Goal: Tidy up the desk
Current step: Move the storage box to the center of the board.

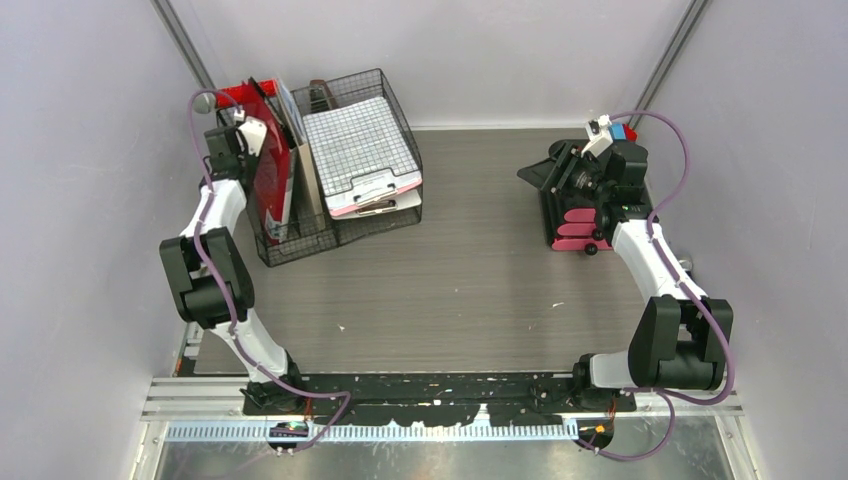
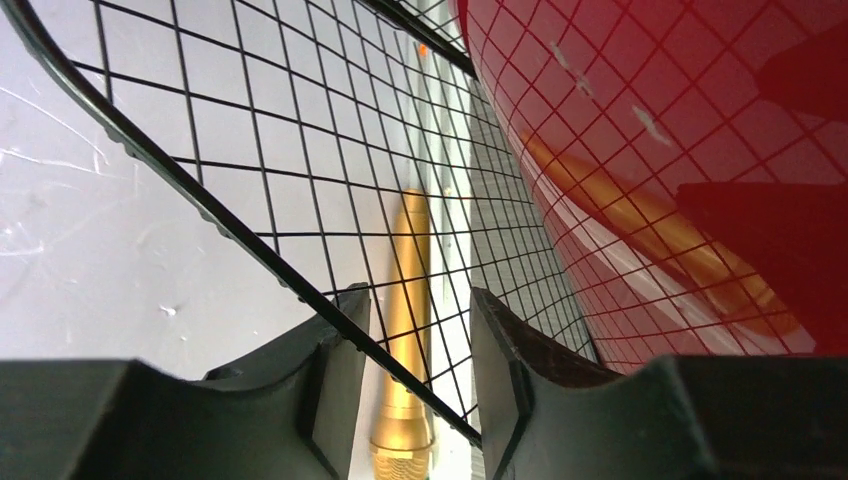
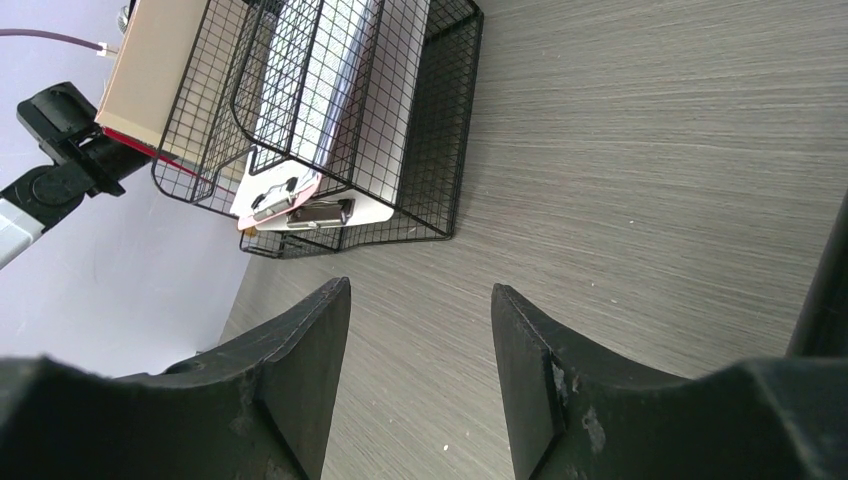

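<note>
Top view: the grey wood-grain surface (image 1: 470, 270) spans the cell between the lilac walls. It carries a wire-mesh rack (image 1: 340, 235) at back-left and a drawer unit (image 1: 572, 228) with pink fronts at back-right. I have the left fingers (image 1: 240, 135) at the rack's left end, just beside the upright red folder (image 1: 270, 180). The right fingers (image 1: 560, 175) hang over the drawer unit; from here I cannot tell whether they touch it. A clipboard (image 1: 375, 195) juts from the rack's front. Left wrist: the left fingers (image 2: 335, 400) stand partly apart and clamp nothing. The rack's thick rim wire (image 2: 230, 225) runs diagonally through the gap, with daylight on both sides. Beyond the mesh lies a gold cylinder (image 2: 412, 300), probably a microphone, and the red folder (image 2: 680, 120) fills the right. Risk: if I close now I pinch the rim wire, not the gold cylinder, and any lift would then drag or tip the rack and spill its folders. Right wrist: the right fingers (image 3: 300, 370) are roughly half open with nothing between them, looking across the surface (image 3: 650, 200) at the rack (image 3: 440, 150). Risk: dropping this arm blind could shove the drawer unit, which this camera does not show.
</note>
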Tool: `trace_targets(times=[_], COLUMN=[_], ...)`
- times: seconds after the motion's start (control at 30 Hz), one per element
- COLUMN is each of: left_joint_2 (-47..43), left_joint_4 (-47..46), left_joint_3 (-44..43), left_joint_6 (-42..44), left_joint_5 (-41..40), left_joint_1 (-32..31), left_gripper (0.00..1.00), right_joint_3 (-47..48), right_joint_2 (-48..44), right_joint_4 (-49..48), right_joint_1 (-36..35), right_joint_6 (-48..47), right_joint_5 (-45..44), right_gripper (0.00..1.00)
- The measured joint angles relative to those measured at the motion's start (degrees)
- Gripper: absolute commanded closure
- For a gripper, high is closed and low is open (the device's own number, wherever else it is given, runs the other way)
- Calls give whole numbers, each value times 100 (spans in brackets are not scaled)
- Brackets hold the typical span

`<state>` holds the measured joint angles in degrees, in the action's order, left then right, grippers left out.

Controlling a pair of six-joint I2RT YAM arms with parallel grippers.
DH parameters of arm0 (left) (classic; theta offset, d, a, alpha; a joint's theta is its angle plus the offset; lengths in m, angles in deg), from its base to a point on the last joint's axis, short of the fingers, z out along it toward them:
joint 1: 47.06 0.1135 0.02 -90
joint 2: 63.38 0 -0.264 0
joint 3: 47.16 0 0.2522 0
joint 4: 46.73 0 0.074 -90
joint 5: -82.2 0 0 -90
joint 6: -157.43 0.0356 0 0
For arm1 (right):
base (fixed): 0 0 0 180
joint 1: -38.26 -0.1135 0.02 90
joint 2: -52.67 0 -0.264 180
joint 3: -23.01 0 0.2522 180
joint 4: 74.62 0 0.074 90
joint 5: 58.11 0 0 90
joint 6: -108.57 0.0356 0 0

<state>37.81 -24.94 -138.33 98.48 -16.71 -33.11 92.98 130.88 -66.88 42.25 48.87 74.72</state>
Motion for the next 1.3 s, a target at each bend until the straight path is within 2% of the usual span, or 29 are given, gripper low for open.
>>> trace_targets(times=[0.13, 0.3, 0.4, 0.57, 0.73, 0.87, 1.0, 1.17, 1.3], left_joint_2=[212, 153, -98, -990, -2140, -2883, -3713, -4874, -5731], left_joint_4=[13, 4, 61, 448, 629, 785, 1023, 1412, 1696], left_joint_3=[-271, -251, -107, 286, 782, 1213, 1932, 2656, 2900], left_joint_6=[94, 96, 39, -332, -879, -1364, -1821, -2190, -2310], left_joint_5=[-101, -212, -153, 66, 444, 949, 1534, 2181, 2553], left_joint_1=[11, 52, 116, 284, 647, 894, 992, 997, 997], left_gripper=[51, 32, 24, 1, 0, 0, 0, 0, 0], right_joint_3=[-17, -24, -35, -74, -72, -70, -11, 190, 348], right_joint_2=[0, 0, -11, -181, -400, -525, -586, -691, -872], right_joint_4=[-2, 0, 2, 13, 76, 208, 501, 1047, 1381], right_joint_1=[0, 0, 0, 4, 70, 138, 149, 151, 151], right_joint_6=[0, -7, -35, -166, -369, -588, -942, -1563, -1996], right_joint_5=[15, 15, -15, -103, -236, -385, -557, -887, -1191], right_gripper=[39, 37, 30, 22, 16, 7, 2, 1, 1])
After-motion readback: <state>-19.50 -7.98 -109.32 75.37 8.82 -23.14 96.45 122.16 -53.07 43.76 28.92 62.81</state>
